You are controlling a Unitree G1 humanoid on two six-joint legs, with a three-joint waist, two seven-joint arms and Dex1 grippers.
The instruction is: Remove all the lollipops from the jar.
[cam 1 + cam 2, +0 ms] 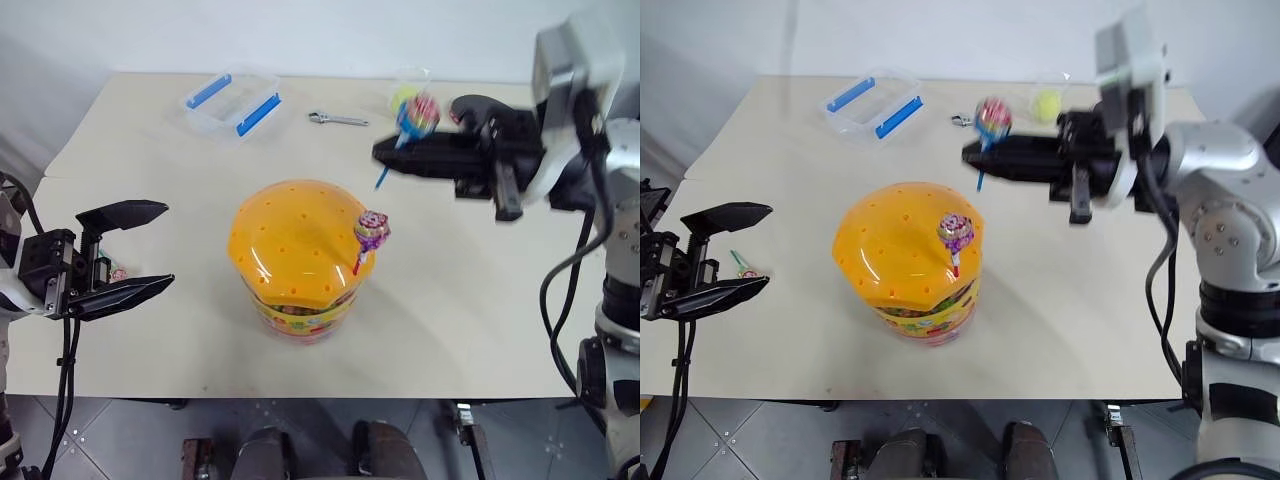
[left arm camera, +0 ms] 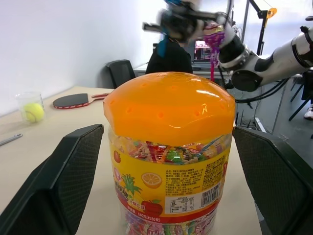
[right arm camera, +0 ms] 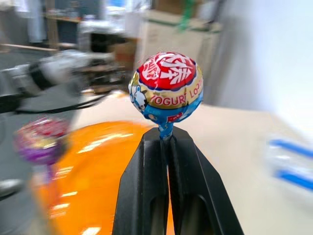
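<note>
Jar sits mid-table, both tools apart from it.

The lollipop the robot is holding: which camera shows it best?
The right wrist view: the blue-stick lollipop sits close up, its stick pinched in the right gripper, wrapper print readable. Both eye views show it small above the table; the left wrist view only glimpses it beyond the jar.

Your left tool with two tapered matte-black fingers on a black block housing, black cables looping below it, your right tool long and black, mounted on a silver-grey wrist casing, rounded grey arm joints, black cable alongside
</note>
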